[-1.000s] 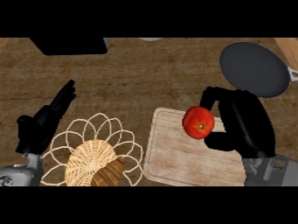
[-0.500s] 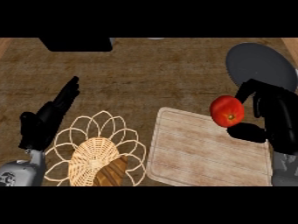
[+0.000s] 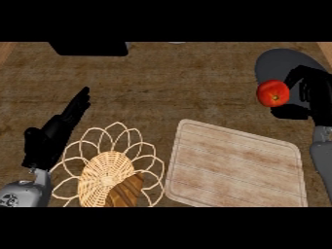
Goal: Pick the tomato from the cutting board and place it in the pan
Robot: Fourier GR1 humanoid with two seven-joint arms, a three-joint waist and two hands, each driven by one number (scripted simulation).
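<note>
The big brown counter (image 3: 168, 92) has lots of bare room above the cutting board (image 3: 233, 168). The board has nothing on it. Left of the board sits a wicker basket (image 3: 107, 170). Up right of the board is the dark pan (image 3: 283, 63). The right hand (image 3: 316, 97) is curled around the red tomato (image 3: 272, 92), up over the pan's near edge. Far left of the board, the left hand (image 3: 57, 131) rests with straight fingers.

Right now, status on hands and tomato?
Right hand shut on red round tomato, at dark grey pan's rim. Left hand open, resting by wicker basket. Nothing blocking.
</note>
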